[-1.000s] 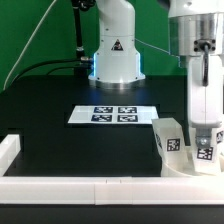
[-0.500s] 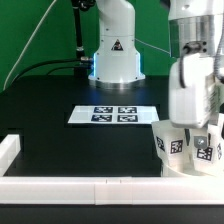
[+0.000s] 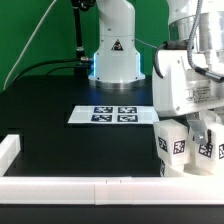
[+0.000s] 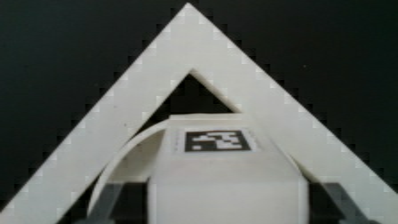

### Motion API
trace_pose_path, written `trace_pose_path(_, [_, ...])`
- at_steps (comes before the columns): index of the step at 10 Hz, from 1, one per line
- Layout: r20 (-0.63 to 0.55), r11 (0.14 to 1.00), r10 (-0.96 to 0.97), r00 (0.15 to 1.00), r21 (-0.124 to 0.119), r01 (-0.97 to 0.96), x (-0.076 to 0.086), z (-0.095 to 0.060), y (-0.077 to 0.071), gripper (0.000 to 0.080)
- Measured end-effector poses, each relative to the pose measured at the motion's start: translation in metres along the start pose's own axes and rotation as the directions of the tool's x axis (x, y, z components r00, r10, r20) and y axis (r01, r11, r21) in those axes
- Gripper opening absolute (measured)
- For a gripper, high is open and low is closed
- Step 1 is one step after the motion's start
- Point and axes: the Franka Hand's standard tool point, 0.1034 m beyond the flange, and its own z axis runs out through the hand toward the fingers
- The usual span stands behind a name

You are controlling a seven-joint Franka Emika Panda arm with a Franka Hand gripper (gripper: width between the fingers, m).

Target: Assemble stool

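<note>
The white round seat [image 3: 173, 146] stands near the exterior view's right edge, beside the front border bar, with tagged block legs standing on it. My gripper [image 3: 204, 134] comes down on one leg from above, with the hand tilted toward the exterior view's left. In the wrist view that leg [image 4: 221, 150] fills the gap between my two dark fingers [image 4: 111, 196], tag facing the camera. The gripper [image 4: 224, 198] is shut on it. I can make out separate block legs in the exterior view.
The marker board [image 3: 117, 114] lies mid-table in front of the robot base [image 3: 115, 55]. White border bars run along the front [image 3: 80, 188] and at the left [image 3: 8, 150]. In the wrist view two bars meet in a corner [image 4: 192, 30] just beyond the seat.
My hand has swung from upright to a modest tilt toward the exterior view's left. The leg stayed in the grip and turned with the hand.
</note>
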Motion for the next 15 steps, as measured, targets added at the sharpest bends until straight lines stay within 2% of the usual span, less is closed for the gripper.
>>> trace_pose_path(2, [-0.003,0.998,-0.07,0.998,-0.002,0.07,0.001,0.001,0.001,0.0337])
trace_pose_path(3, [-0.004,0.997,-0.076,0.997,-0.002,0.076,0.001,0.001,0.001,0.0512])
trace_pose_path(4, [-0.004,0.994,-0.109,0.994,-0.002,0.109,0.001,0.001,0.001,0.0606])
trace_pose_path(5, [0.009,0.99,-0.14,0.99,0.003,0.14,-0.005,-0.005,0.0,0.0606])
trace_pose_path(7, [0.049,0.924,-0.382,0.923,0.055,0.379,-0.025,-0.032,-0.012,0.0647])
trace_pose_path(8, [0.054,0.882,-0.471,0.881,0.07,0.467,-0.03,-0.04,-0.014,0.0647])
trace_pose_path(10, [0.018,0.678,-0.733,0.68,0.091,0.729,-0.047,-0.048,-0.017,0.0649])
trace_pose_path(12, [0.002,0.622,-0.781,0.624,0.085,0.778,-0.04,-0.045,-0.018,0.0649])
trace_pose_path(13, [-0.015,0.5,-0.865,0.502,0.079,0.863,-0.038,-0.045,-0.019,0.0649])
trace_pose_path(14, [-0.032,0.284,-0.958,0.286,0.053,0.957,-0.03,-0.044,-0.023,0.0649])
trace_pose_path(15, [-0.027,0.099,-0.995,0.099,0.029,0.995,-0.032,-0.045,-0.026,0.0649])
